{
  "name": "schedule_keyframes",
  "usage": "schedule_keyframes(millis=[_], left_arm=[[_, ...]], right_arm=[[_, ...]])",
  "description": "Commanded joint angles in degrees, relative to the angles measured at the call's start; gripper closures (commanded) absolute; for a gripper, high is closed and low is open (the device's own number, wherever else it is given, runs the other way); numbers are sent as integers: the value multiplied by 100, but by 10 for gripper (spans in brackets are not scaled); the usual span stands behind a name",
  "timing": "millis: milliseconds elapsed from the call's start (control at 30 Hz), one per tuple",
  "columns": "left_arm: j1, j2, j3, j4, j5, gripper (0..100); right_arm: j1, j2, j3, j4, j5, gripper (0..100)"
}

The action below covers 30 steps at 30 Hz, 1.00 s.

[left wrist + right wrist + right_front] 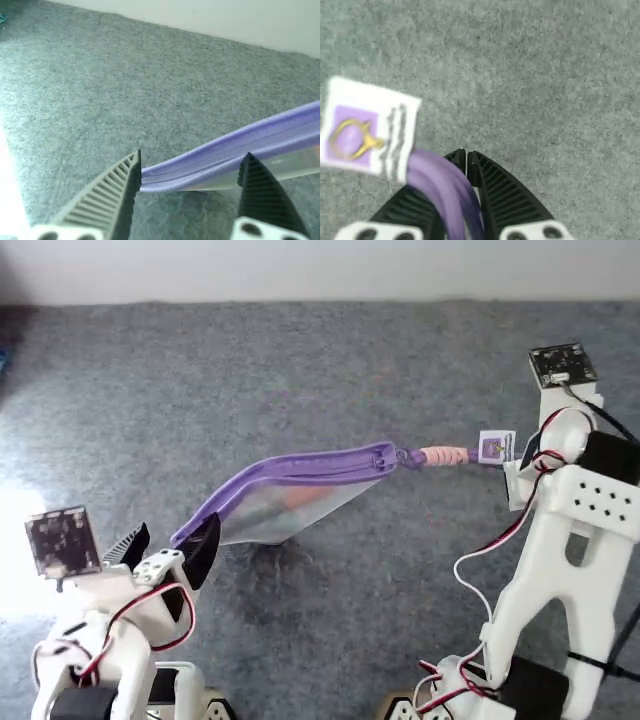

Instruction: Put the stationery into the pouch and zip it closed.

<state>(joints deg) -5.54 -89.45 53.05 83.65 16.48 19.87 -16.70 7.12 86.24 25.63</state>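
The pouch (300,480), with a purple zip edge and a clear side, stretches across the middle of the grey table (300,360), running from near left up to the right. Something reddish shows through its clear side; what it is cannot be told. The left pincer (192,157) stands at the near left with its fingers apart, and the pouch's left end lies between them. At the pouch's right end a pink wrapped piece (445,455) leads into a purple cord (447,195) that carries a white tag (367,127). The right pincer (467,154), at the right of the table, is clamped on that cord, with its tips meeting.
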Motion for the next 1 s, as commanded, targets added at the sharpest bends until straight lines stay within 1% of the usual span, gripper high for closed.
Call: schedule_keyframes(millis=[0,200,467,600,867,967], left_arm=[[-53,580,-119,-360,299,697],[-97,1600,-505,-826,536,697],[-105,2813,-1182,-897,536,697],[-97,2910,-1376,-897,536,697],[-97,2910,-1349,-862,536,697],[-97,2901,-1358,-835,536,698]], right_arm=[[84,-303,-35,40,-62,991],[215,-303,290,22,-70,991],[224,-365,475,84,-79,991],[207,-365,475,84,-70,987],[189,-365,466,92,-62,983],[4,-374,360,541,-88,927]])
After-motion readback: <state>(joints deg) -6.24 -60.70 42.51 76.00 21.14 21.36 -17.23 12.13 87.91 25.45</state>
